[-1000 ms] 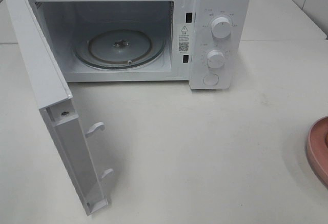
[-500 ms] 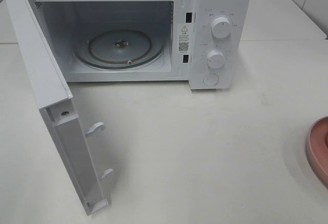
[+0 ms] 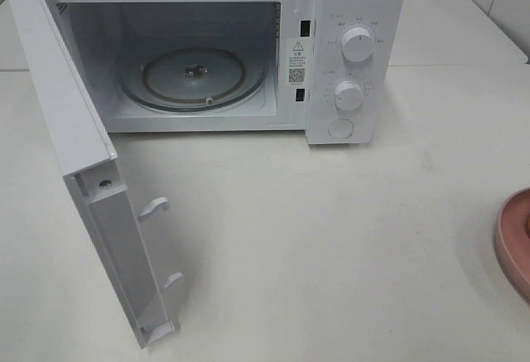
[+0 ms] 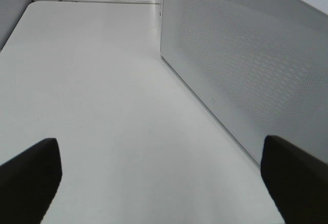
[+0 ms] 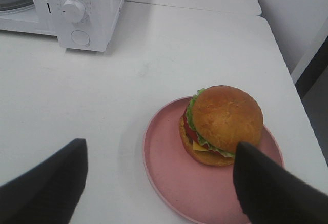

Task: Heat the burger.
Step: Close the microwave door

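Note:
The burger (image 5: 221, 124), with a golden-brown bun, green lettuce, tomato and cheese, stands on a round pink plate (image 5: 169, 178) in the right wrist view. My right gripper (image 5: 161, 183) hangs above and just short of it, open, its dark fingers (image 5: 46, 183) spread wide with nothing between them. In the high view only the plate's rim (image 3: 512, 242) shows at the right edge, and neither arm appears there. My left gripper (image 4: 161, 180) is open over bare table beside the microwave door (image 4: 241, 65).
The white microwave (image 3: 356, 14) stands at the back of the table. Its door (image 3: 91, 188) is swung wide open toward the front left. The glass turntable (image 3: 195, 76) inside carries nothing. Two knobs (image 3: 358, 45) and a button sit on its right panel.

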Controlling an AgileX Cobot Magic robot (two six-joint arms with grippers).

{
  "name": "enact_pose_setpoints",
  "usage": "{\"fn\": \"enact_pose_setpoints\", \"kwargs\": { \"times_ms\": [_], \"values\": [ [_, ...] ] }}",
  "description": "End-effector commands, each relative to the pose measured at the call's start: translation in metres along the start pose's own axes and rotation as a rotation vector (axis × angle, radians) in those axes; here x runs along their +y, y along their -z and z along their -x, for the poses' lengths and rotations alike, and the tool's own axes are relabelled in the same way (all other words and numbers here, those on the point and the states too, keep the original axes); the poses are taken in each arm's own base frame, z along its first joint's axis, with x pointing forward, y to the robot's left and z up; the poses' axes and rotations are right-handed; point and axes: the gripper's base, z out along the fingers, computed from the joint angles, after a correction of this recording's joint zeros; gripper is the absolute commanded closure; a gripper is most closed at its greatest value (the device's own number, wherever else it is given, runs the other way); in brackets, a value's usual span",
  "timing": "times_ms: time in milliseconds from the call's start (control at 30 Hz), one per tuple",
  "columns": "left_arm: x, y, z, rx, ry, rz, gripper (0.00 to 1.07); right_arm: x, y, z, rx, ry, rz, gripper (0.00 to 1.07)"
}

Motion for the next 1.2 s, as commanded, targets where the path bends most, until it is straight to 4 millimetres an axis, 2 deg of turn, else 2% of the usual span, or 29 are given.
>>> {"fn": "enact_pose_setpoints", "kwargs": {
  "times_ms": [33, 100, 133, 167, 200, 233, 267, 300, 333, 367, 400, 433, 467, 500, 633, 667, 800, 967, 1200],
  "values": [
    [0.001, 0.004, 0.012, -0.06, 0.005, 0.008, 0.16, 0.0, 0.003, -0.002, -0.026, 0.004, -0.001, 0.31],
    [0.001, 0.003, 0.015, -0.064, 0.006, 0.009, 0.18, 0.0, 0.003, -0.002, -0.026, 0.004, -0.001, 0.31],
    [0.002, -0.002, 0.022, -0.059, 0.011, 0.01, 0.26, 0.0, 0.003, -0.002, -0.026, 0.004, -0.001, 0.31],
    [0.002, -0.002, 0.022, -0.059, 0.011, 0.01, 0.26, 0.0, 0.003, -0.002, -0.026, 0.004, -0.001, 0.31],
    [0.002, -0.005, 0.024, -0.048, 0.015, 0.008, 0.32, 0.0, 0.003, -0.002, -0.026, 0.004, -0.001, 0.31],
    [0.004, -0.012, 0.029, -0.027, 0.02, 0.009, 0.43, 0.0, 0.003, -0.002, -0.026, 0.004, -0.001, 0.31],
    [0.004, -0.012, 0.029, -0.027, 0.02, 0.009, 0.43, 0.0, 0.003, -0.002, -0.026, 0.004, -0.001, 0.31],
    [0.004, -0.016, 0.031, -0.011, 0.023, 0.01, 0.51, 0.0, 0.003, -0.002, -0.026, 0.004, -0.001, 0.31],
    [0.005, -0.023, 0.035, 0.015, 0.03, 0.01, 0.65, 0.0, 0.003, -0.002, -0.026, 0.004, -0.001, 0.31],
    [0.005, -0.023, 0.035, 0.015, 0.03, 0.01, 0.65, 0.0, 0.003, -0.002, -0.026, 0.004, -0.001, 0.31],
    [0.007, -0.032, 0.039, 0.046, 0.037, 0.01, 0.81, 0.0, 0.003, -0.002, -0.026, 0.004, -0.001, 0.31],
    [0.007, -0.032, 0.039, 0.046, 0.037, 0.01, 0.81, 0.0, 0.003, -0.002, -0.026, 0.004, -0.001, 0.31],
    [0.007, -0.036, 0.042, 0.057, 0.04, 0.011, 0.9, 0.0, 0.003, -0.002, -0.026, 0.004, -0.001, 0.31],
    [0.009, -0.044, 0.046, 0.072, 0.043, 0.015, 1.05, 0.0, 0.003, -0.002, -0.026, 0.004, -0.001, 0.31],
    [0.012, -0.056, 0.054, 0.035, 0.027, 0.024, 1.07, 0.0, 0.003, -0.002, -0.026, 0.004, -0.001, 0.31],
    [0.013, -0.064, 0.057, -0.009, 0.026, 0.028, 1.07, 0.0, 0.003, -0.002, -0.026, 0.004, -0.001, 0.31],
    [0.015, -0.079, 0.056, -0.066, 0.014, 0.03, 1.07, 0.0, 0.003, -0.002, -0.026, 0.004, -0.001, 0.31],
    [0.019, -0.107, 0.043, -0.158, 0.001, 0.044, 1.07, 0.0, 0.003, -0.002, -0.026, 0.004, -0.001, 0.31],
    [0.03, -0.128, 0.029, -0.239, 0.01, 0.138, 1.07, 0.0, 0.003, -0.002, -0.026, 0.004, -0.001, 0.31]
  ]
}}
